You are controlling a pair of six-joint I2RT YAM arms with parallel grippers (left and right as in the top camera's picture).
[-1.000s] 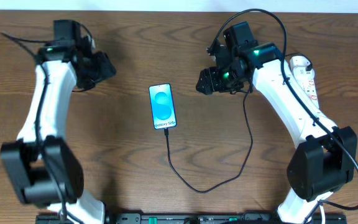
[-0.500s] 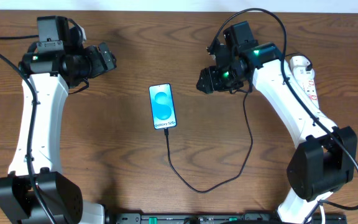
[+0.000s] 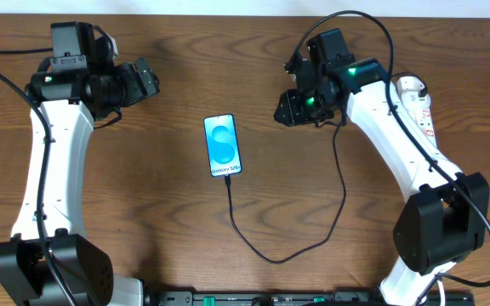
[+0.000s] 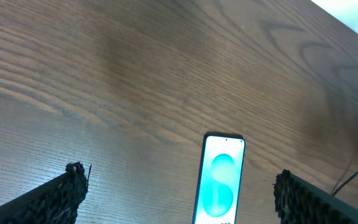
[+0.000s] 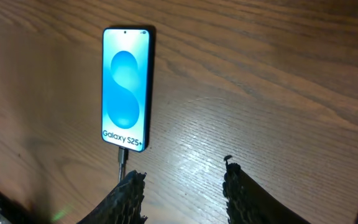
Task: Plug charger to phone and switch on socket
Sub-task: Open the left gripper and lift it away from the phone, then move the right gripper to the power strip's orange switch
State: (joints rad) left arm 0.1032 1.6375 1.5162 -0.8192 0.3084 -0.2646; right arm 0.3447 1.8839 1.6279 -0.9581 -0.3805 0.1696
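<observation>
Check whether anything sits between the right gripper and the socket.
No loose object visible. Only the right arm's own forearm and the charging cable lie between the right gripper and the socket, the forearm covering part of it from overhead.

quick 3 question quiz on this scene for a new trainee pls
1. True or false: the charger tip meets the bottom edge of the phone.
2. The socket lies nearest which arm? A: left. B: right. C: midway between both.
3. Fill in: the left end effector and the right end effector are both open and hold ____.
Key: 1 true; 2 B; 3 nothing.
</observation>
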